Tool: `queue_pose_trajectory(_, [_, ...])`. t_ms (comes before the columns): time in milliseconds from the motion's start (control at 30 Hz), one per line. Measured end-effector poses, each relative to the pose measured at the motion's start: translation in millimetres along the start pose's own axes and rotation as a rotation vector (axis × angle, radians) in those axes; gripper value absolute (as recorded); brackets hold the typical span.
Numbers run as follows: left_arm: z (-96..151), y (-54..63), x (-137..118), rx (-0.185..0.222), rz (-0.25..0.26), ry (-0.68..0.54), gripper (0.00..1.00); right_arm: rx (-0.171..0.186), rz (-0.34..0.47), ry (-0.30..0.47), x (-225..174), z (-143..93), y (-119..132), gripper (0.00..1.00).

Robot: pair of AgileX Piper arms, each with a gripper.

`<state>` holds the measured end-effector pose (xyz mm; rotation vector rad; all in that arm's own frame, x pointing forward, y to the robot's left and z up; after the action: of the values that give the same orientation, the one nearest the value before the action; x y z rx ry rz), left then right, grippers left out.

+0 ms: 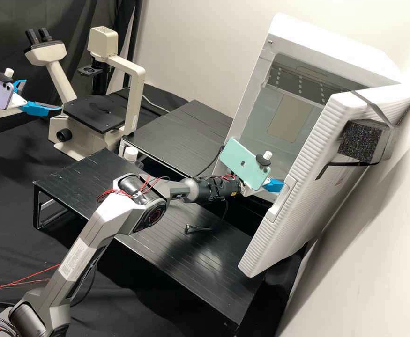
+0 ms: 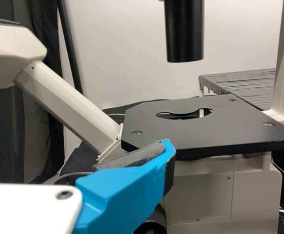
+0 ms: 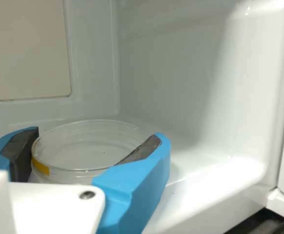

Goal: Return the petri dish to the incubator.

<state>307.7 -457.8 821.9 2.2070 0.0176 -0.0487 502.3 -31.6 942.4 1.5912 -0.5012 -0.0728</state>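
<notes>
The right gripper is sitting at the mouth of the incubator, beside its open door. Its arm is slanting up from the near left corner of the high view, bending at a dark joint wrapped in red wires, and its wrist section is lying nearly level above a black slatted stand. In the right wrist view the right gripper is clamping the petri dish inside the chamber, one dark pad bearing on each side; the dish is lying flat, near the back wall. The left gripper is hanging at the high view's left edge, near the microscope, its blue fingers standing apart, pointing toward the stage.
</notes>
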Motion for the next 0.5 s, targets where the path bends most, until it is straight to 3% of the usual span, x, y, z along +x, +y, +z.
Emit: queue_pose_trajectory(500, [0.0, 0.0, 0.0, 0.0, 0.0, 0.0, 1.0, 0.019, -0.006, 0.016, 0.1, -1.0, -0.9, 1.0])
